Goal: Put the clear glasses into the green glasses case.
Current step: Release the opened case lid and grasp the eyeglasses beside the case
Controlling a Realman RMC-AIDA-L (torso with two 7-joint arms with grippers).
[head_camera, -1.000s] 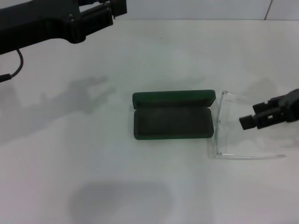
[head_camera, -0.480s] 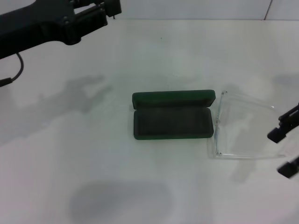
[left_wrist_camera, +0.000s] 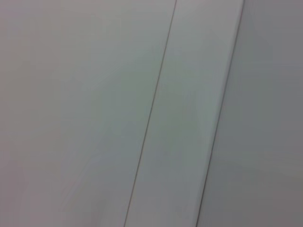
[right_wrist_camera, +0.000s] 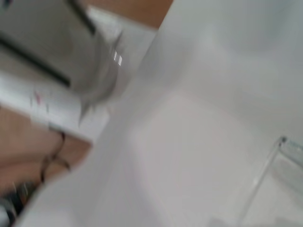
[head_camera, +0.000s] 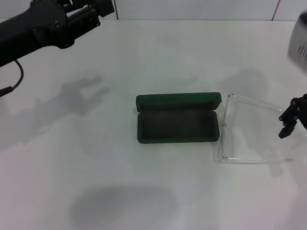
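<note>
Since the earlier frame, the left gripper (head_camera: 103, 7) has drawn farther back at upper left; its fingers' state cannot be told. On the white worktop (head_camera: 72, 158) the green glasses case (head_camera: 177, 118) lies open, the clear glasses (head_camera: 249, 129) just beside it. Right gripper (head_camera: 289, 123) hangs over their far arm, fingers unreadable.

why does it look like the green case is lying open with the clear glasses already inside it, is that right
Not quite. The green glasses case does lie open on the table, but its lining is bare. In the head view the clear glasses lie on the table beside the case, on the robot's right, arms unfolded. The right gripper is at their outer end; the left gripper is far off at the back.
</note>
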